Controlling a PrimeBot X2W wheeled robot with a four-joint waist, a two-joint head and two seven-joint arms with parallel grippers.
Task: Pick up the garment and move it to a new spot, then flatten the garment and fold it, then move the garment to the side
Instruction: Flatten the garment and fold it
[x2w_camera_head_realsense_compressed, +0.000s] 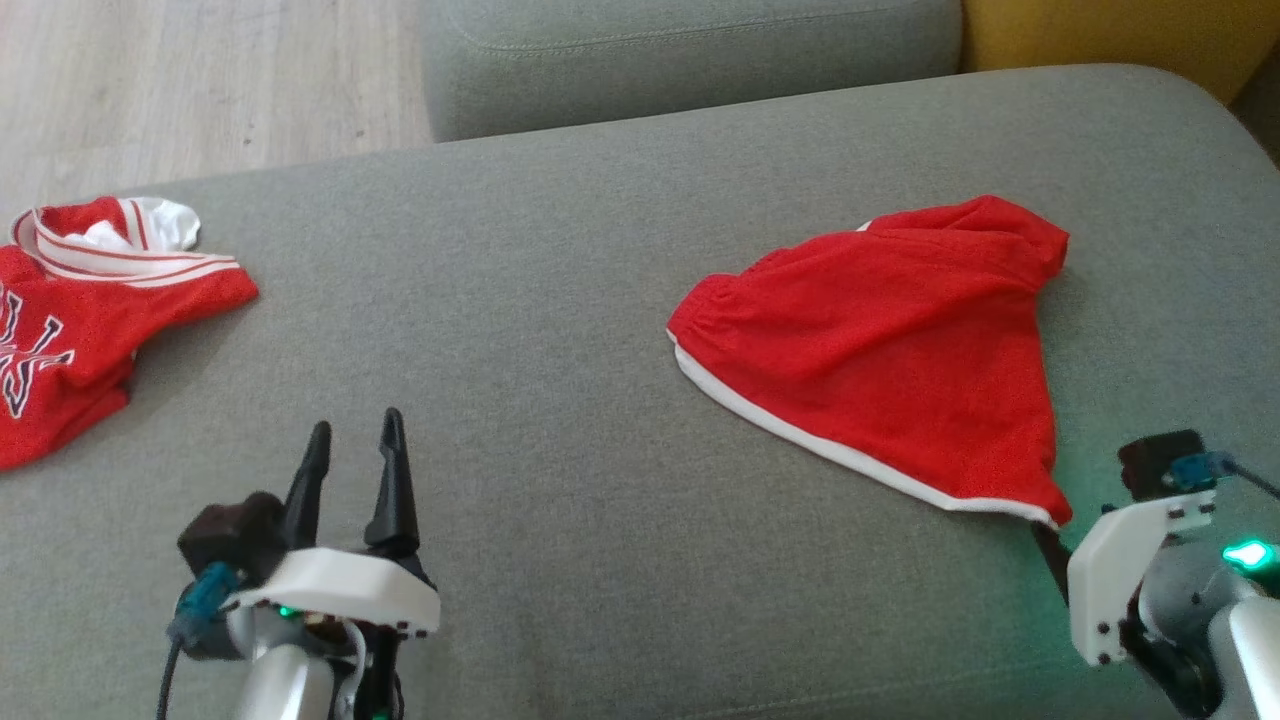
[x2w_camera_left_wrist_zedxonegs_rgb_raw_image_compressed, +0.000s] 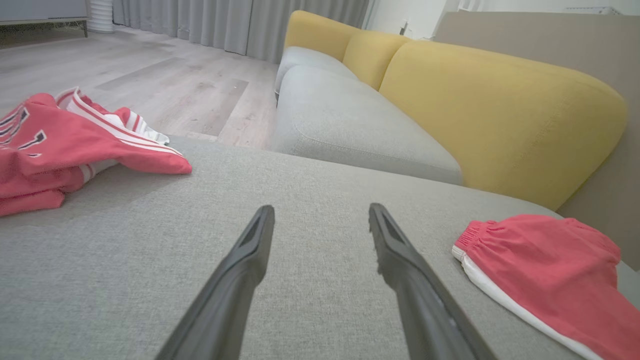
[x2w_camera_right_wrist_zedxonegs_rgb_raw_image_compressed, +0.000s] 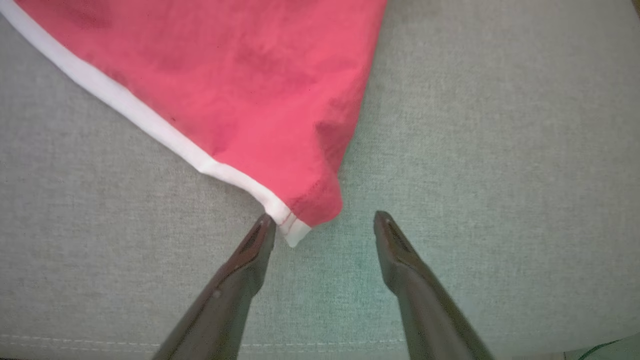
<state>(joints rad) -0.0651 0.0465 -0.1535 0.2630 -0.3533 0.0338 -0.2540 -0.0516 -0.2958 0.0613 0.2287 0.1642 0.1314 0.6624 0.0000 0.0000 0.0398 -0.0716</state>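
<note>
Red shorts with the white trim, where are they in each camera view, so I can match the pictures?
Head view: red shorts lie right of centre on the grey cushion.
Left wrist view: shorts in the lower right corner.
Right wrist view: shorts across the top left and centre, one corner pointing down at the open right gripper.
Shared landmark: the white trim along the shorts' edge.

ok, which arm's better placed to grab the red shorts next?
Right. The right gripper stands open at the near corner of the shorts; the left gripper is open over bare cushion, well away.
</note>
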